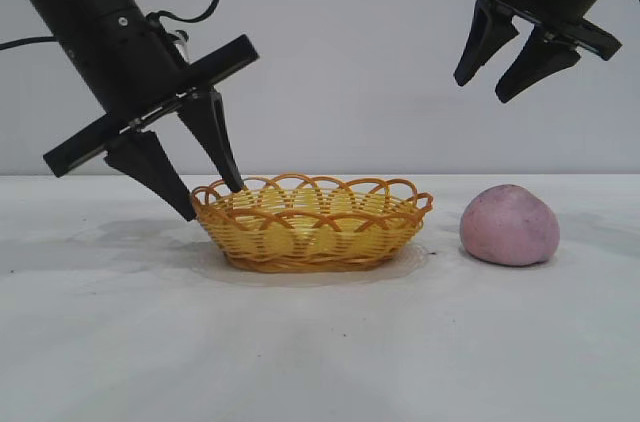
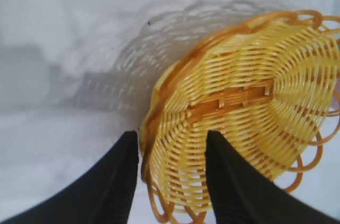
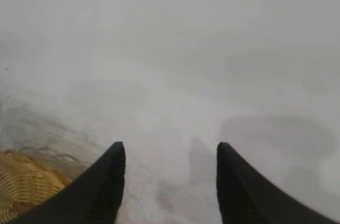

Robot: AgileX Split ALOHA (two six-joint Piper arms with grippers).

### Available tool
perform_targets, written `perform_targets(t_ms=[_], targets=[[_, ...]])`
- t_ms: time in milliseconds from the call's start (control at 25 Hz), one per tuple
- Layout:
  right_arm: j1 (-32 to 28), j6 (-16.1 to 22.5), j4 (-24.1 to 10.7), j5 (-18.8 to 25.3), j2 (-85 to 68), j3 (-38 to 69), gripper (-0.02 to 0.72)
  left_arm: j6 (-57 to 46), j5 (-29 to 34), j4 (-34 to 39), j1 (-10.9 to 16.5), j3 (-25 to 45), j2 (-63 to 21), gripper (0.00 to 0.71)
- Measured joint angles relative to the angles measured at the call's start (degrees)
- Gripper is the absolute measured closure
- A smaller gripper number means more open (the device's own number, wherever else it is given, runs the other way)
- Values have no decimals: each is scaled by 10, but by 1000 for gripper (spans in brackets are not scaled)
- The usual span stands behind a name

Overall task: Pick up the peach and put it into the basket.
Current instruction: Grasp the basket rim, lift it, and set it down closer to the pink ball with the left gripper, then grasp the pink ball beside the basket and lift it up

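Observation:
The peach [image 1: 509, 226], a dull pink-mauve lump, sits on the white table to the right of the basket [image 1: 300, 242]. The yellow wicker basket with an orange-brown looped rim stands at the middle and holds nothing that I can see. My left gripper [image 1: 210, 200] is open and straddles the basket's left rim, one finger outside and one inside. The left wrist view shows the same around the basket [image 2: 249, 102], with the left gripper [image 2: 172, 139] over its rim. My right gripper [image 1: 483, 90] is open and empty, high above the peach. It also shows in the right wrist view [image 3: 171, 152].
The white table [image 1: 320, 352] runs across the front, with a plain pale wall behind. An edge of the basket [image 3: 21, 181] shows in the right wrist view. The peach does not show clearly in either wrist view.

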Motion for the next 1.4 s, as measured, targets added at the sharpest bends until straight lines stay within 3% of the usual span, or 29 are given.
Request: perform_targets(t_ms=[440, 600, 760, 960, 1240, 1400], targets=[[0, 0, 0, 0, 0, 0, 332, -72, 188, 247, 0, -142, -7, 463], [0, 0, 0, 0, 0, 0, 332, -93, 233, 367, 0, -168, -7, 463], [0, 0, 0, 0, 0, 0, 332, -98, 238, 459, 2, -171, -7, 463], [0, 0, 0, 0, 0, 0, 332, -79, 230, 457, 34, -171, -7, 463], [0, 0, 0, 0, 0, 0, 332, -72, 237, 445, 121, -171, -7, 185], [0, 0, 0, 0, 0, 0, 332, -73, 239, 432, 152, -171, -14, 181]])
